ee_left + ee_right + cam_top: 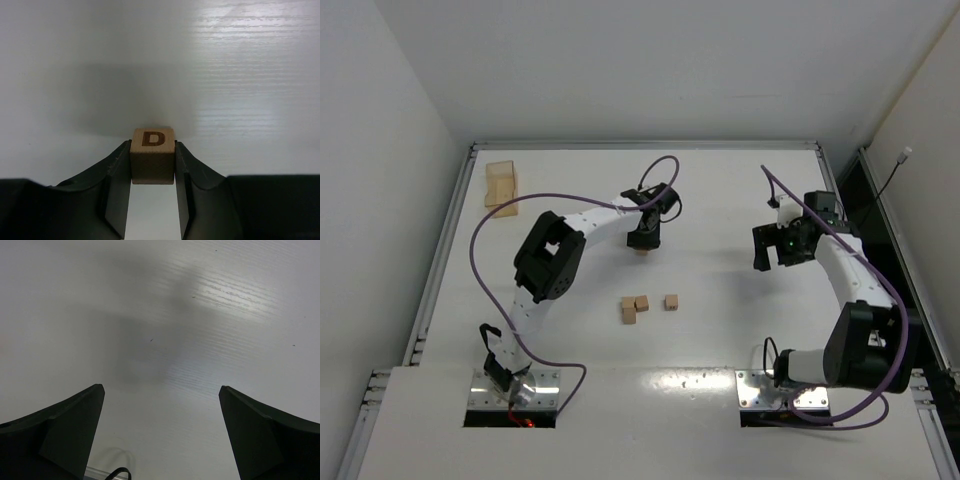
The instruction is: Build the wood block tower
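My left gripper is shut on a small tan wood block near the middle of the table, just behind the loose blocks. In the left wrist view the gripper pinches this block between both fingers, and a letter D is printed on its top face. Four more wood blocks lie on the table: three touching each other and one a little apart to their right. No tower of stacked blocks shows. My right gripper is open and empty at the right, and in its wrist view only bare table shows.
A larger open tan box stands at the back left corner. A raised metal rim runs along the table's far and side edges. A purple cable arcs above the left arm.
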`<act>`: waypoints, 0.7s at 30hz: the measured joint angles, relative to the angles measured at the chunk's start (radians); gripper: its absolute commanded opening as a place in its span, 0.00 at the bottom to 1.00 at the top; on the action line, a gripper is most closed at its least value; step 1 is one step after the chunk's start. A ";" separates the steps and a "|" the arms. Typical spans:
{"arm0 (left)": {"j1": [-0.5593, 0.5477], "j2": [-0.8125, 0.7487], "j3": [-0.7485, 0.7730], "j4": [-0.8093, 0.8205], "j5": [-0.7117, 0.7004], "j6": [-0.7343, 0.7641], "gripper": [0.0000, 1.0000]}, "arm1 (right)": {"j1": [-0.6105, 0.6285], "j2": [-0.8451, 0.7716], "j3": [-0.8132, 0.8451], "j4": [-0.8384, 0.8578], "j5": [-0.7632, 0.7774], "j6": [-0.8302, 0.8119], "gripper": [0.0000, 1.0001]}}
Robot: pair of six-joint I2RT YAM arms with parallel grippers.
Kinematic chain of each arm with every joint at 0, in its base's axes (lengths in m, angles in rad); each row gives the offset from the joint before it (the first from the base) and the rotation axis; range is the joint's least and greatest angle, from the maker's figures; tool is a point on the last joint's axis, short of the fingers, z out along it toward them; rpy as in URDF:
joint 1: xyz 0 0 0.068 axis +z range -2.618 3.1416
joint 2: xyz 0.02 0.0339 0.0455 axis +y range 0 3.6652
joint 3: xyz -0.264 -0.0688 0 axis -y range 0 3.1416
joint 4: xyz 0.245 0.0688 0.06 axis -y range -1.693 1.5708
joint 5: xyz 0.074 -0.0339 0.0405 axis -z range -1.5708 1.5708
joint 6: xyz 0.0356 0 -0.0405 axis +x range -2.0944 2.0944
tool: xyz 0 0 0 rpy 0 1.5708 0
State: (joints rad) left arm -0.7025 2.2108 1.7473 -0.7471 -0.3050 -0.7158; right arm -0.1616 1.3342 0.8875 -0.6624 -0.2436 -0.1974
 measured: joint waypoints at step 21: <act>0.016 0.000 -0.018 0.034 0.092 -0.052 0.25 | 0.000 0.018 0.011 -0.005 -0.003 0.004 0.96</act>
State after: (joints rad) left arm -0.6865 2.2112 1.7290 -0.7128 -0.2134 -0.7677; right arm -0.1616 1.3521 0.8982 -0.6678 -0.2470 -0.1936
